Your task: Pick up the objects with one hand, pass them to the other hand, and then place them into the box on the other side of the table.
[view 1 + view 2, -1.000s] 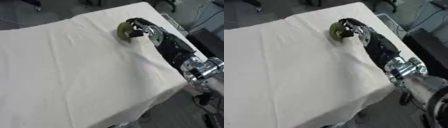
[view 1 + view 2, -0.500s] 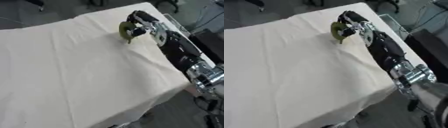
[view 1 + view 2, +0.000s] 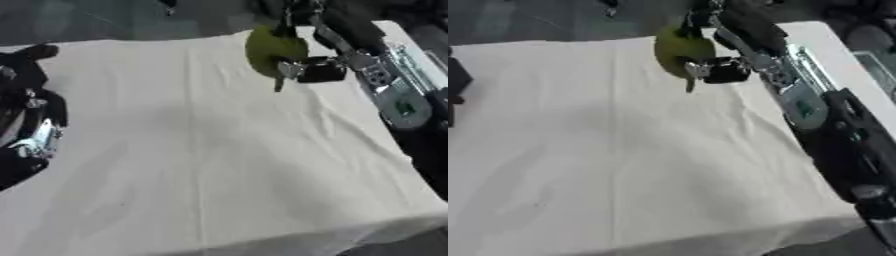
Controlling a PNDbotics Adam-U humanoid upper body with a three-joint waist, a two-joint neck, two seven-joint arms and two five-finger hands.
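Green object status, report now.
Right robot hand shut on green object, lifted off the table. Left robot hand at left edge. Nothing in the way.

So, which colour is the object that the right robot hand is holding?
Yellow-green, olive-like; the object shows best in the left eye view, in the right robot hand.

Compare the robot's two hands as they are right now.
The right hand is at the far side of the white cloth, curled round a yellow-green object; the left hand holds nothing visible. The right hand is raised over the cloth; the left hand sits at the left edge, its fingers unclear. Both are mostly black with silver parts.
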